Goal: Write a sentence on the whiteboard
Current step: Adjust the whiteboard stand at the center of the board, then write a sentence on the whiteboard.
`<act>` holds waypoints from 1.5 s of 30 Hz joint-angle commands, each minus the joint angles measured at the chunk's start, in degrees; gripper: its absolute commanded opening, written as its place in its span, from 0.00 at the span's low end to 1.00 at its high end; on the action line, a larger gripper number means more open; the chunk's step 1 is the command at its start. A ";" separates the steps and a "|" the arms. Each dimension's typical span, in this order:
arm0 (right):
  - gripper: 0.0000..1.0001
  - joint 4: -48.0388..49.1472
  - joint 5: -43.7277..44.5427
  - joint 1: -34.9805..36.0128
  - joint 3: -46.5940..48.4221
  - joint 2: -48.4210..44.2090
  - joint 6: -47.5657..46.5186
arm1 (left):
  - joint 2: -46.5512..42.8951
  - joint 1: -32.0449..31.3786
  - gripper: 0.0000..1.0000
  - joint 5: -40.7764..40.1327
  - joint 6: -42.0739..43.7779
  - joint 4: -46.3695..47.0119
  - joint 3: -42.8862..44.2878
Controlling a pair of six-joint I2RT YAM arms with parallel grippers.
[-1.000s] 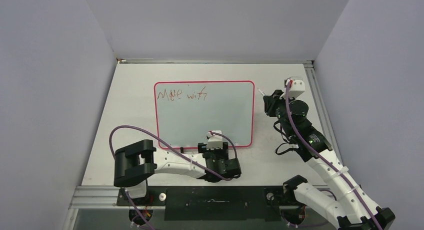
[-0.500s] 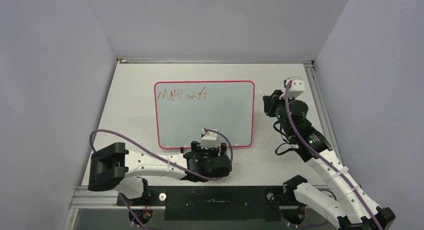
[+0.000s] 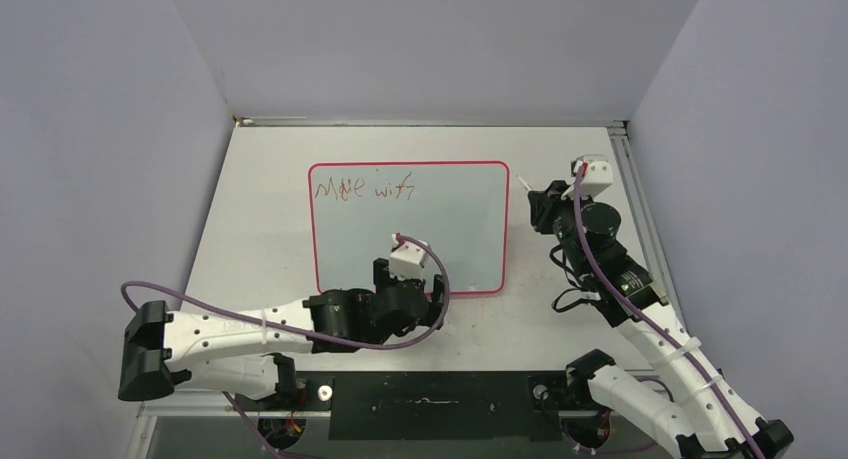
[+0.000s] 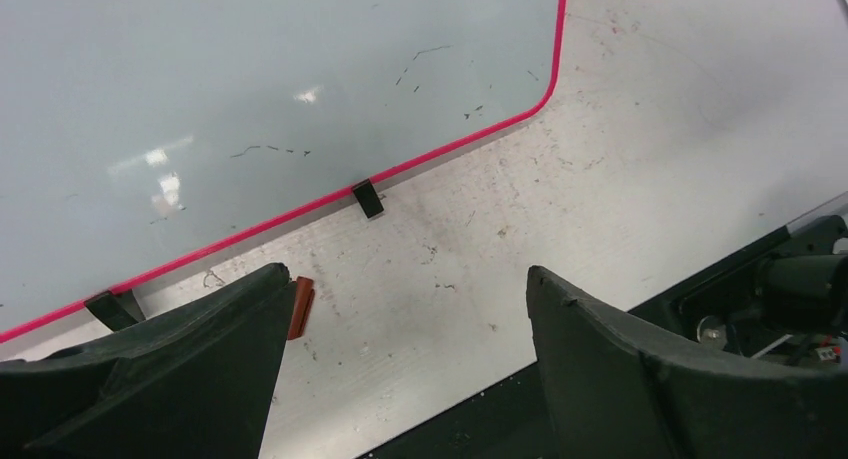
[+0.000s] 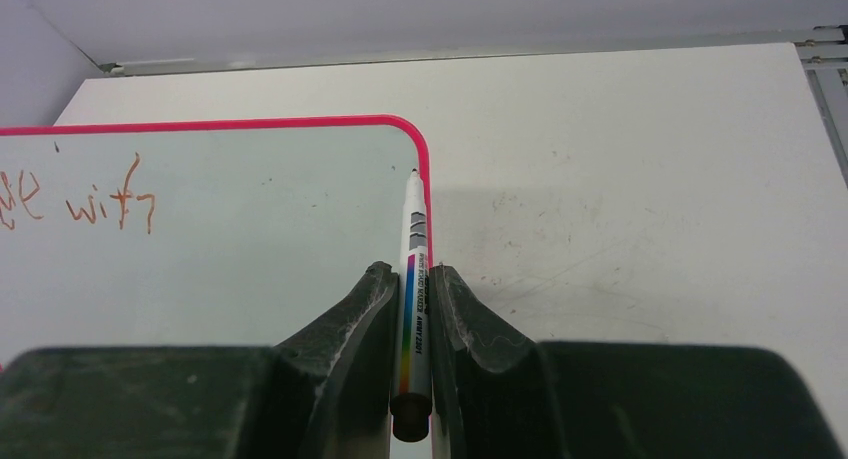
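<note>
The whiteboard (image 3: 440, 234) lies flat mid-table, pink-rimmed. The sentence (image 3: 365, 189) reads "Made with" in red-brown at the board's top left; its "with" shows in the right wrist view (image 5: 110, 201). My right gripper (image 3: 540, 207) is shut on a white marker (image 5: 414, 229) with a rainbow stripe. The marker's tip sits over the board's right rim near the top right corner (image 5: 415, 139). My left gripper (image 3: 410, 284) is open and empty over the board's lower edge. In the left wrist view (image 4: 410, 279) bare table shows between its fingers.
A small red-brown cap (image 4: 300, 306) lies on the table beside my left finger. The board's two black feet (image 4: 367, 199) stick out below its lower rim. A black rail (image 3: 430, 394) runs along the table's near edge. Grey walls enclose the sides and back.
My left arm has swung its elbow far to the left, and its gripper has risen over the board's lower edge. The right arm has barely moved.
</note>
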 commanded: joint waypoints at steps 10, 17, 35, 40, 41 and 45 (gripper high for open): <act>0.05 6.91 -6.84 0.42 -1.51 -5.82 -3.72 | -0.57 24.36 0.84 33.73 33.08 -1.98 24.05; 0.05 12.57 -18.04 0.51 -6.52 -7.85 -3.58 | 8.61 37.88 0.86 51.88 48.15 -6.53 36.13; 0.05 15.09 -16.89 0.65 -9.50 -9.35 -0.40 | 42.40 57.23 0.86 85.21 62.97 -23.66 70.69; 0.05 14.98 -16.36 0.80 -9.42 -9.22 0.17 | 49.10 57.23 0.86 88.01 63.84 -29.50 77.04; 0.05 14.90 -16.18 0.78 -9.42 -9.31 0.17 | 49.72 57.23 0.86 88.51 63.72 -29.72 77.20; 0.05 14.36 -15.67 0.86 -9.59 -9.37 0.28 | 51.14 57.28 0.86 89.30 64.03 -31.47 78.01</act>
